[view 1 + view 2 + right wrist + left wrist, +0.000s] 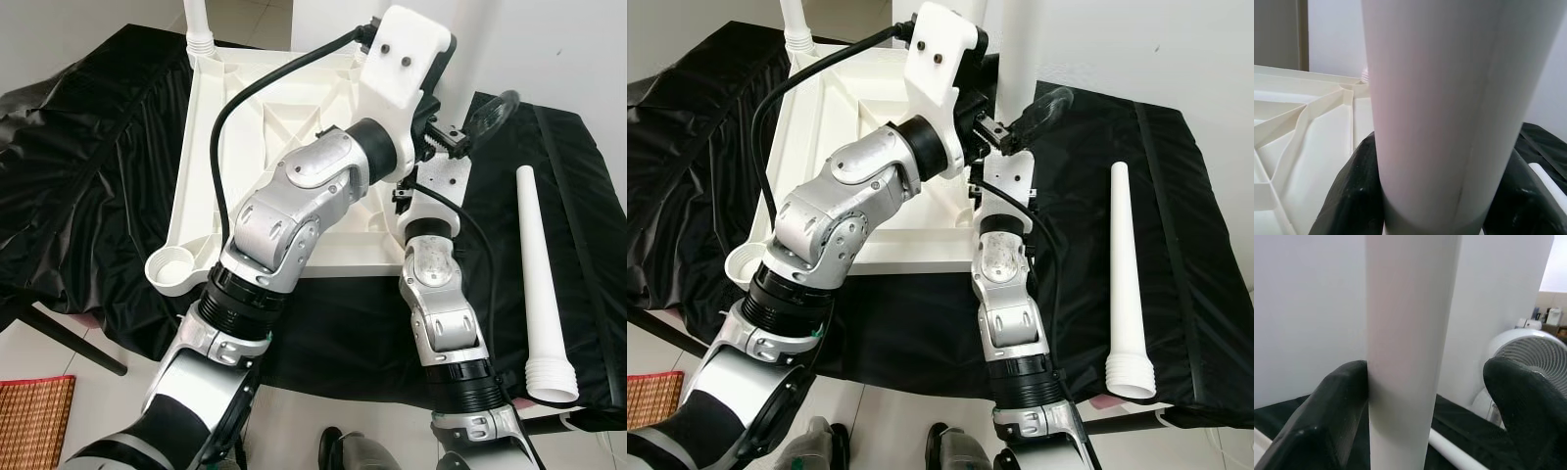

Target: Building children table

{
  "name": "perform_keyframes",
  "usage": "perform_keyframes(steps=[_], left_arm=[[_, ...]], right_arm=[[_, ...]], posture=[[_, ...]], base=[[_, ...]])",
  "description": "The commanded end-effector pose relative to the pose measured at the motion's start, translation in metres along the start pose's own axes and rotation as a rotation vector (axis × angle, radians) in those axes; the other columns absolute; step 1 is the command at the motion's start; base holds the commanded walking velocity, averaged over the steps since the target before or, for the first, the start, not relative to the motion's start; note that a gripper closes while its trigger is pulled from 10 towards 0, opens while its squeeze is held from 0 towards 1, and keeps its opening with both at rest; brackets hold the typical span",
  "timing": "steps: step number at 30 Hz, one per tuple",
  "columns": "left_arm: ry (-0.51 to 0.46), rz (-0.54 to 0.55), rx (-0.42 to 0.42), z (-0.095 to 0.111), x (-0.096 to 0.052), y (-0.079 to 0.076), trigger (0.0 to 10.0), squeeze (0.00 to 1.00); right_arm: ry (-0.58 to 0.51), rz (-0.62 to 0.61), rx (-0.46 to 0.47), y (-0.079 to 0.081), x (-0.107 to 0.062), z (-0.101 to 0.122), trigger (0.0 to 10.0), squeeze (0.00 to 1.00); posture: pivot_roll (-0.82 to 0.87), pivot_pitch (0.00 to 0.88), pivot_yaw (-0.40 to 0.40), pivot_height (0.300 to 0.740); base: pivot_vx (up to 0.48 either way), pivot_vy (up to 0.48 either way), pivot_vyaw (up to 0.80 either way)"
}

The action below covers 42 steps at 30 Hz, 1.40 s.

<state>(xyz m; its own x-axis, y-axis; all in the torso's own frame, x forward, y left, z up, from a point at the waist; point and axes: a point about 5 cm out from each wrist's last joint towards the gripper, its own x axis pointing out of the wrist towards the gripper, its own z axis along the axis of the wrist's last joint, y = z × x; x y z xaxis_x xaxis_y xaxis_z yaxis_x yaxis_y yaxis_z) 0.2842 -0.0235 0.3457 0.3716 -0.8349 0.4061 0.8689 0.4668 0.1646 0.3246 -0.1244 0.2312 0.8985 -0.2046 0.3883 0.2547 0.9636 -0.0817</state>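
Observation:
The white table top lies upside down on black cloth. One white leg stands in its far left corner socket. A second leg stands upright at the far right corner, and both grippers are at a third leg, held up in front of it. My right gripper is shut on this leg low down, a finger pressing each side. Higher up, my left gripper is open around the same leg: one finger touches it, while the other stands apart. A fourth leg lies loose on the cloth at the right.
The near left corner socket holds no leg. Black cloth covers the support under the table top and hangs over its edges. A white fan stands by the wall behind. A woven mat lies on the tiled floor at the lower left.

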Motion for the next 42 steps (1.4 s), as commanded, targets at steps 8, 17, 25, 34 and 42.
perform_keyframes(steps=[8, 17, 25, 34, 42], left_arm=[[-0.023, -0.015, -0.028, 0.003, -0.011, 0.007, 10.0, 0.00], [0.096, 0.031, -0.024, -0.036, -0.037, 0.014, 10.0, 0.00], [0.170, 0.072, -0.045, -0.058, -0.048, 0.015, 10.0, 0.00], [0.285, 0.005, -0.006, -0.082, -0.066, 0.004, 10.0, 0.00], [0.379, -0.072, 0.015, -0.102, -0.085, -0.011, 10.0, 0.00]], right_arm=[[0.035, -0.078, 0.041, -0.020, 0.004, -0.007, 10.0, 0.00], [0.040, -0.014, 0.076, -0.026, -0.002, -0.008, 10.0, 0.00], [0.048, 0.017, 0.074, -0.031, -0.008, -0.011, 10.0, 0.00], [0.067, 0.039, 0.063, -0.045, -0.023, -0.017, 10.0, 0.00], [0.082, 0.094, 0.085, -0.046, -0.035, -0.019, 10.0, 0.00]], posture=[[0.07, 0.143, -0.062, 0.740], [0.07, 0.153, -0.054, 0.740], [0.06, 0.169, -0.052, 0.740], [0.05, 0.178, -0.043, 0.740], [0.05, 0.180, -0.037, 0.740]], base=[[0.000, 0.000, 0.00], [0.000, 0.000, 0.00], [0.000, 0.000, 0.00], [0.000, 0.000, 0.00], [0.000, 0.000, 0.00]])
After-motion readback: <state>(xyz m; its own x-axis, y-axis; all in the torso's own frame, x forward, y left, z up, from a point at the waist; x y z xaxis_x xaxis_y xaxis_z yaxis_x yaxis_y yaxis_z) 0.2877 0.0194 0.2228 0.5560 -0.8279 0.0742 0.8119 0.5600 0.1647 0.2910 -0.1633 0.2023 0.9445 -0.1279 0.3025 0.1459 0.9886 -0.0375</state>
